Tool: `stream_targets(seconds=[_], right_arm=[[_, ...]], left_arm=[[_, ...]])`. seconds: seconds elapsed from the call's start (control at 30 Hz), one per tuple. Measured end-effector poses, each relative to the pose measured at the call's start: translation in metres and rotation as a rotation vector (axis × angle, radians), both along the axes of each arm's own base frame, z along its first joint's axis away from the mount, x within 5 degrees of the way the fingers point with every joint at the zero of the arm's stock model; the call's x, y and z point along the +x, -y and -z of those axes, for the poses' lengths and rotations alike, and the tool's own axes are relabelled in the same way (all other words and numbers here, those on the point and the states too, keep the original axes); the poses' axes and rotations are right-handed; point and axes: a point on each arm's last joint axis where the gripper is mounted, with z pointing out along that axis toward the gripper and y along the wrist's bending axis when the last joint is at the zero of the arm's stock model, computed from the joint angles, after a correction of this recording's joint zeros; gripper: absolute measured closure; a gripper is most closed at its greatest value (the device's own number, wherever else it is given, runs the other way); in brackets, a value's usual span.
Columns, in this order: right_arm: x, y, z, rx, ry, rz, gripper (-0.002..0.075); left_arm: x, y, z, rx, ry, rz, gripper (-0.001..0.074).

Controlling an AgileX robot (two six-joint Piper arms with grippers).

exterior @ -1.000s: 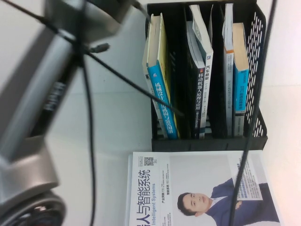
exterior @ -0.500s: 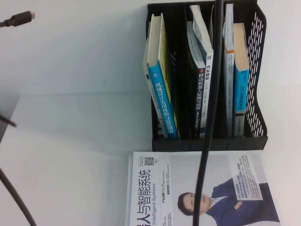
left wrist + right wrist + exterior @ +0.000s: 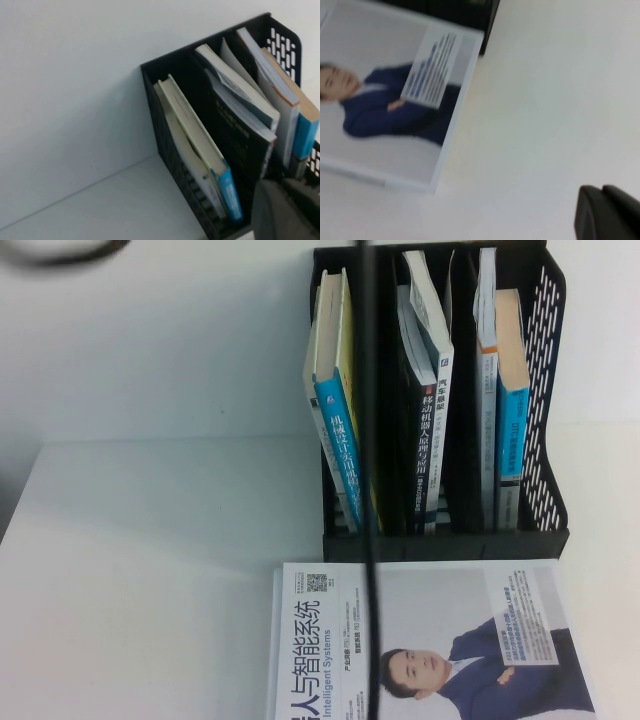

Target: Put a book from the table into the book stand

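The black book stand [image 3: 545,340] stands at the back of the white table [image 3: 150,560]. In its right slot a book with a blue spine marked "DTC" [image 3: 512,430] stands upright beside a white-spined one. It also shows in the left wrist view [image 3: 306,135]. Neither gripper shows in the high view. My left gripper [image 3: 285,210] hovers in front of the stand [image 3: 155,100], fingers together and empty. My right gripper [image 3: 602,212] is over bare table right of the flat white book, fingers together and empty.
A white-cover book with a man in a blue suit [image 3: 440,640] lies flat in front of the stand, also in the right wrist view [image 3: 395,100]. A yellow book with a blue spine [image 3: 345,450] fills the left slot, a dark book and a white one the middle. A black cable [image 3: 370,540] crosses the high view.
The left arm that filled the left of the high view has gone out of it. The black cable has swept from right to left. The books have not moved.
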Motion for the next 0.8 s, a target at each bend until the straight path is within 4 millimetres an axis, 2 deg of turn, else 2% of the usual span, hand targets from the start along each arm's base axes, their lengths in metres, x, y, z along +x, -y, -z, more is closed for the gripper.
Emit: stream_targets(seconds=[0.1, 0.23, 0.37, 0.47, 0.6, 0.67, 0.8], right_arm=[[-0.004, 0.003, -0.002, 0.039, 0.165, 0.053, 0.0729], [-0.005, 0.003, 0.001, 0.083, 0.321, 0.073, 0.0729], [0.006, 0.001, 0.021, 0.138, 0.338, 0.103, 0.0729], [0.013, -0.001, 0.041, 0.178, 0.316, 0.108, 0.0729], [0.020, -0.004, 0.064, 0.215, 0.293, 0.116, 0.0729], [0.020, -0.004, 0.070, 0.227, 0.277, 0.119, 0.0729], [0.021, -0.006, 0.070, 0.262, 0.274, 0.120, 0.0729]], left_arm=[[-0.013, -0.009, 0.028, -0.011, 0.007, 0.058, 0.0735], [-0.028, -0.017, 0.082, -0.051, 0.079, 0.144, 0.0735], [-0.042, -0.018, 0.151, -0.115, 0.191, 0.278, 0.0735], [-0.051, -0.015, 0.187, -0.177, 0.298, 0.386, 0.0736], [-0.059, -0.011, 0.214, -0.221, 0.364, 0.476, 0.0736], [-0.059, -0.010, 0.219, -0.214, 0.364, 0.485, 0.0736], [-0.059, -0.011, 0.221, -0.208, 0.364, 0.487, 0.0736]])
